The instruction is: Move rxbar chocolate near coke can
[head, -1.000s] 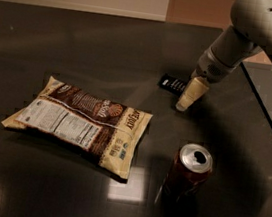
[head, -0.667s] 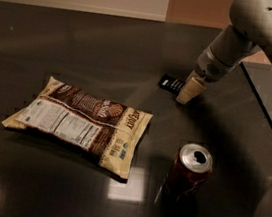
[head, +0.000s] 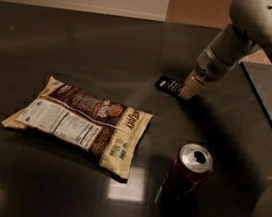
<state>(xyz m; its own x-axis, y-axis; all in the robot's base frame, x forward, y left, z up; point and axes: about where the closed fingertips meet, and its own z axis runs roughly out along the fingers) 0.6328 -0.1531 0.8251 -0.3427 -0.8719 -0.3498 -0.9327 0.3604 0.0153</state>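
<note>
Since a second ago the gripper [head: 189, 89] has slid a little toward the far side of the table [head: 84, 42]. It has closed the small gap that lay between it and the rxbar chocolate [head: 168, 84], and its tan tip now sits at the right end of the bar, overlapping that end in this view. The bar itself lies flat where it was, at the back of the dark table, and so do the other things.

The gripper is shut, but whether it already has hold of the bar, I cannot tell; the tip reads as one pale block pressed down at the wrapper's edge.

The coke can [head: 189, 176] stands upright toward the near edge, well apart from the bar and a little to the right of it. The large tan-and-brown snack bag [head: 81, 123] lies flat to the left, clear of both.

Judging by this, the reach is finished and the grasp is the step in hand. The carry toward the can is not yet begun, so most of the task is left to do.
</note>
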